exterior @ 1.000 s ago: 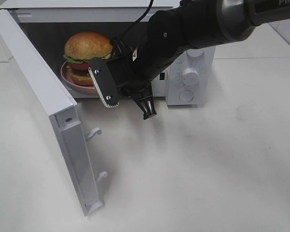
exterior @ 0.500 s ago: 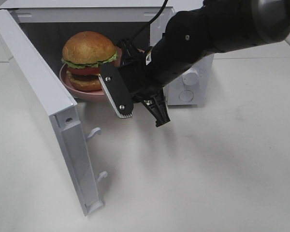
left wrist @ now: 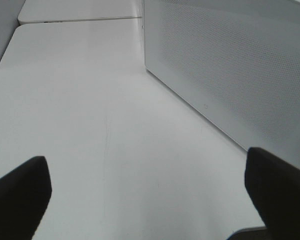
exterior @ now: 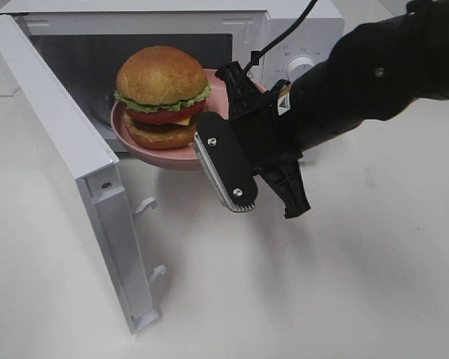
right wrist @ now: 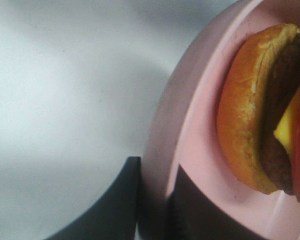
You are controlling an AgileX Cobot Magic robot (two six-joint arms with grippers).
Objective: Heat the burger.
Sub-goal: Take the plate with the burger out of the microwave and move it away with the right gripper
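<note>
Glossy domed burger (exterior: 162, 93) on smooth pink plate (exterior: 138, 146), rim in right pincer (right wrist: 155, 210).

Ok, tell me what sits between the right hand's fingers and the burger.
Only the pink plate: the right wrist view shows the right hand pinching its rim, the burger resting on it.

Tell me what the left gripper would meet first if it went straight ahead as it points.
The left gripper would probably touch the table first, close beside the microwave wall; depth is unclear.
</note>
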